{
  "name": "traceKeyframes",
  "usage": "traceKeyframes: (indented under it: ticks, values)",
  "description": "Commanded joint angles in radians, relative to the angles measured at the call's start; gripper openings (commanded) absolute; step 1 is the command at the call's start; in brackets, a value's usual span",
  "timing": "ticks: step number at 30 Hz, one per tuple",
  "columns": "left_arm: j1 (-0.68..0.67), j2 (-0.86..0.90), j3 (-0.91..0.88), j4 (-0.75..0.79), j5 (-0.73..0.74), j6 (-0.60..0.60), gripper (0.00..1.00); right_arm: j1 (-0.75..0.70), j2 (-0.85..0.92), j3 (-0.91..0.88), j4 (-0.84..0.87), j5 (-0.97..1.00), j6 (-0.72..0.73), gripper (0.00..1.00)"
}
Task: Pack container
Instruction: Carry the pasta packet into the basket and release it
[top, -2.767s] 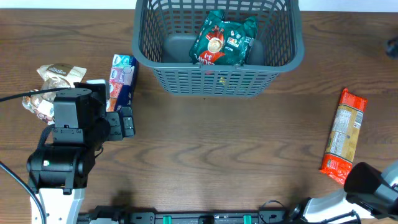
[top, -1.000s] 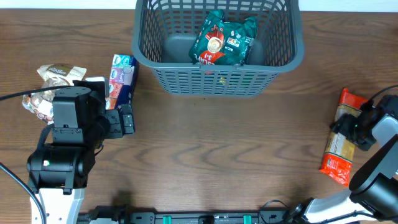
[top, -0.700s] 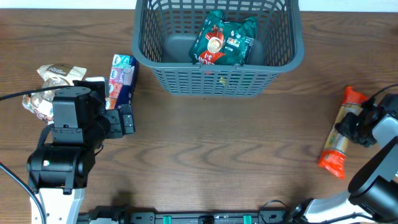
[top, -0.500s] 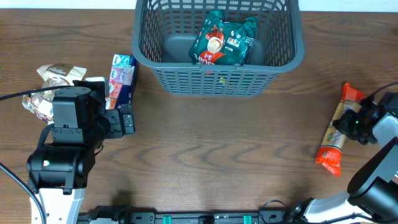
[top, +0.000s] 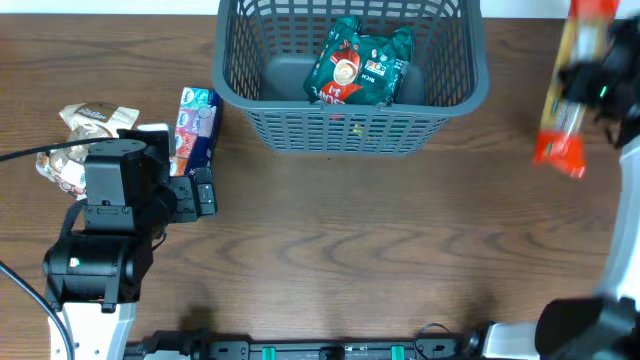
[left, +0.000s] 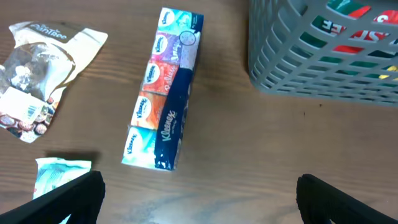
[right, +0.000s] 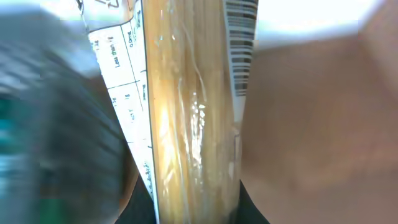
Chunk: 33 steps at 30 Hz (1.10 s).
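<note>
The container (top: 350, 128) is a dark grey slotted basket at the back centre, with a green packet (top: 360, 62) lying in it. My right gripper (top: 582, 85) is shut on a long red-ended pasta packet (top: 558, 148) and holds it in the air to the right of the basket, blurred by motion. In the right wrist view the pasta packet (right: 193, 124) fills the middle, pinched between my dark fingers (right: 252, 211). My left gripper (left: 199, 208) stands open over the table at the left, near a corner of the container (left: 311, 68).
A Kleenex tissue pack (top: 195, 130) (left: 165, 93) lies left of the basket. A clear snack bag (top: 85, 125) (left: 37, 68) and a small white-teal packet (left: 59, 174) sit further left, beside my left arm.
My right gripper shut on the pasta packet, lifted it off the table at the right edge and carried it toward the back, level with the basket. The left arm has not moved.
</note>
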Motion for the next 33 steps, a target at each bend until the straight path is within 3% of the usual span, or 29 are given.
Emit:
traceKeyframes:
  ticks: [1, 6, 12, 20, 33]
  values:
    - [-0.005, 0.002, 0.014, 0.002, -0.011, 0.01, 0.99, 0.101, -0.049, 0.177, -0.027, -0.028, -0.094, 0.01]
    - [-0.005, 0.002, 0.014, 0.002, -0.011, 0.01, 0.99, 0.301, -0.049, 0.314, -0.031, -0.074, -0.396, 0.01]
    - [-0.005, 0.002, 0.014, 0.002, -0.011, 0.01, 0.99, 0.534, -0.028, 0.325, 0.013, -0.085, -0.704, 0.01]
    - [-0.005, 0.002, 0.014, 0.001, -0.011, 0.01, 0.98, 0.685, 0.146, 0.325, -0.058, -0.093, -0.848, 0.01]
    - [-0.005, 0.002, 0.014, 0.001, -0.011, 0.01, 0.99, 0.749, 0.438, 0.325, -0.249, -0.097, -0.851, 0.01]
